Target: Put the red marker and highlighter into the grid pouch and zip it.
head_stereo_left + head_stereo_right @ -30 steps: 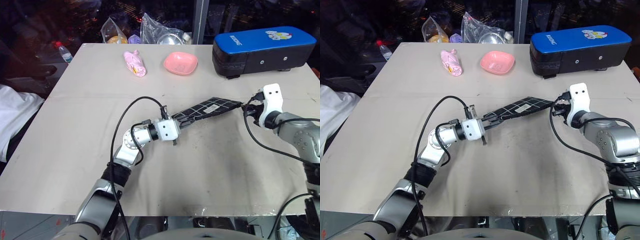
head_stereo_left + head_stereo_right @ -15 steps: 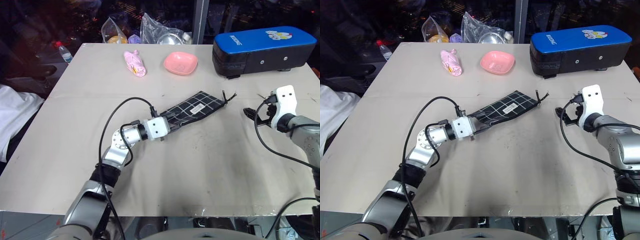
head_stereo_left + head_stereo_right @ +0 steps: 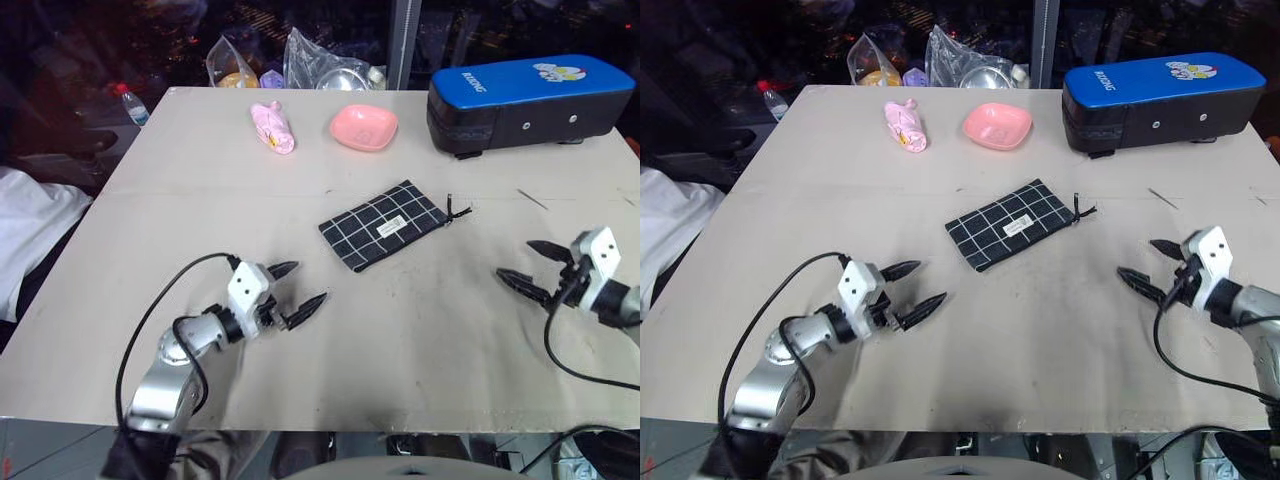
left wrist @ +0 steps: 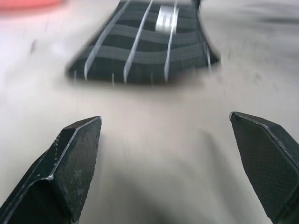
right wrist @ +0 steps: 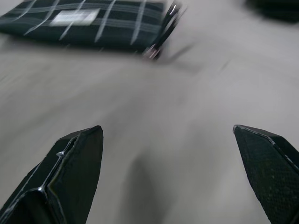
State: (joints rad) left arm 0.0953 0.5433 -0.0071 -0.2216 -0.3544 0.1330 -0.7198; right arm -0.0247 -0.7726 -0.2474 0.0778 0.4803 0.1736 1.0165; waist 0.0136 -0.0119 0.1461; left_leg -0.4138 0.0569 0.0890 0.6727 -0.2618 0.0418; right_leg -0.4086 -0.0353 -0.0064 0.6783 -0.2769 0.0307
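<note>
Grid pouch (image 3: 383,224), a flat black fabric rectangle crossed by white lines with a small white label, lies alone at the middle of the frame on the pale beige table (image 3: 420,330), its black zipper cord pointing toward the right. Neither the red marker nor the highlighter can be seen on the table; whether they sit inside the pouch, and whether the zip is fully run home, cannot be told from here.

Both arms hang back from it. The left gripper (image 3: 296,290) sits at lower left, jaws spread wide and holding nothing; the right gripper (image 3: 533,266) sits at the right edge, jaws likewise released and empty, well apart from the pouch.

Along the top of the frame stand a big blue and black padded case (image 3: 528,100), a small pink bowl (image 3: 364,127), and a pink soft toy (image 3: 272,127).

My worry: if the zip has a gap left, the pens could slide out once the pouch is lifted. A return grab could also miss the thin cord or shove the light pouch across the smooth table.
</note>
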